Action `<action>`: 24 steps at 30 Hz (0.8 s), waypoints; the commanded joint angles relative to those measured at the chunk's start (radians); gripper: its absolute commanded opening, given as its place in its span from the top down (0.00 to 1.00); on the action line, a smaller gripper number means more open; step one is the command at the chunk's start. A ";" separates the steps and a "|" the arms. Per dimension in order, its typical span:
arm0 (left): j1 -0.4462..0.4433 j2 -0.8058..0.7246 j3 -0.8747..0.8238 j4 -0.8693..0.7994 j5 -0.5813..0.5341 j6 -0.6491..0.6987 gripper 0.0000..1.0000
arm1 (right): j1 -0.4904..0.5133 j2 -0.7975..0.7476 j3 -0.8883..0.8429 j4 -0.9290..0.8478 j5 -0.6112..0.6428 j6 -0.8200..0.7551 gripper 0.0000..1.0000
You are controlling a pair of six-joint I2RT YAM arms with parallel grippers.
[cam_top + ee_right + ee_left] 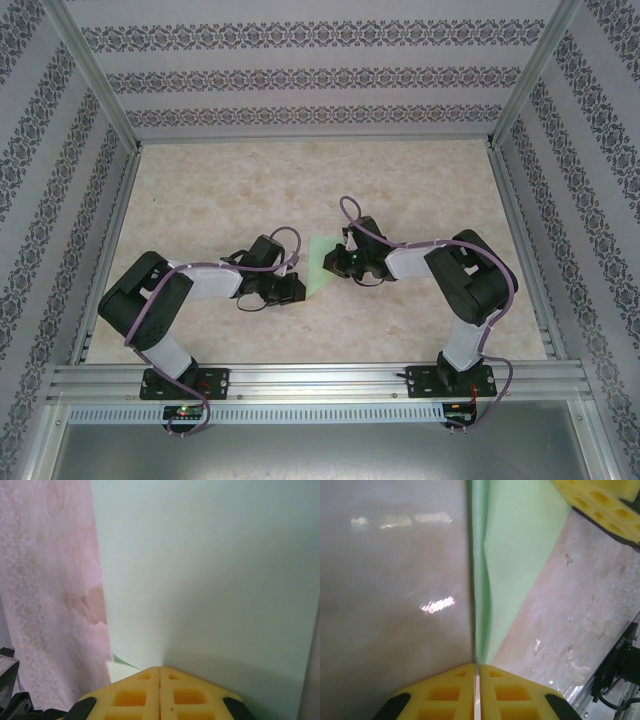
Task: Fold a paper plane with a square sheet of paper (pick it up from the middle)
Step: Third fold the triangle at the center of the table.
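Showing a crease, the square sheet of paper (322,265) sits near the middle of the table (400,190), pinched by the right gripper, with the left gripper (476,666) slightly open at its folded edge. Uneven pulling could tear it or skew the fold.

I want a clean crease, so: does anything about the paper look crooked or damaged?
Slightly. Near the left claw, which is slightly open at the sheet of paper, one fold edge runs wavy instead of straight. No tear shows. The face held by the right claw looks smooth.
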 commanded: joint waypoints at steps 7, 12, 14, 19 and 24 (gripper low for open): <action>0.014 -0.061 0.126 -0.031 0.009 0.004 0.86 | 0.005 0.044 -0.011 -0.072 0.064 -0.013 0.93; 0.014 0.035 0.172 0.033 0.011 -0.020 0.86 | 0.006 0.041 -0.019 -0.056 0.063 -0.005 0.93; 0.013 0.071 0.187 0.046 0.013 -0.024 0.86 | 0.007 0.041 -0.020 -0.055 0.063 -0.004 0.92; 0.014 0.144 0.197 0.012 -0.012 -0.010 0.86 | 0.004 0.034 -0.022 -0.021 0.037 0.014 0.92; 0.014 0.210 0.178 -0.040 -0.057 -0.007 0.89 | 0.001 -0.025 0.008 -0.040 0.013 0.016 0.90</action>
